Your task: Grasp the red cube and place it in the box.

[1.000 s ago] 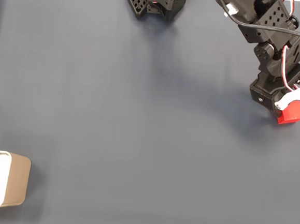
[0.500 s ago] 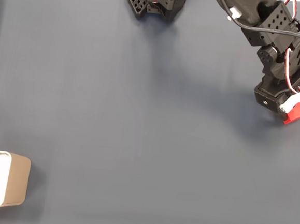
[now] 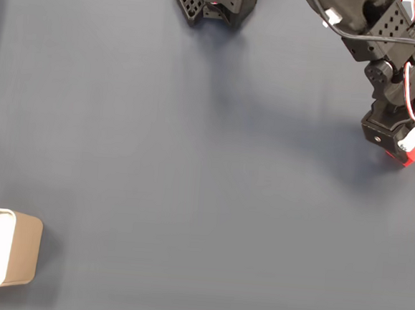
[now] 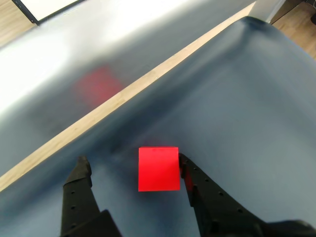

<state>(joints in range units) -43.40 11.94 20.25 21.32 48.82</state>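
Though beside one finger, red cube (image 4: 158, 169) between spread gripper (image 4: 133, 165) jaws

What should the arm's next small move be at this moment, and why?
Probably close the hand on the red cube. In the wrist view the cube sits between the open fingers, against the right one, with a gap to the left one. The box lies far across the mat in the fixed view, so grasping comes first.
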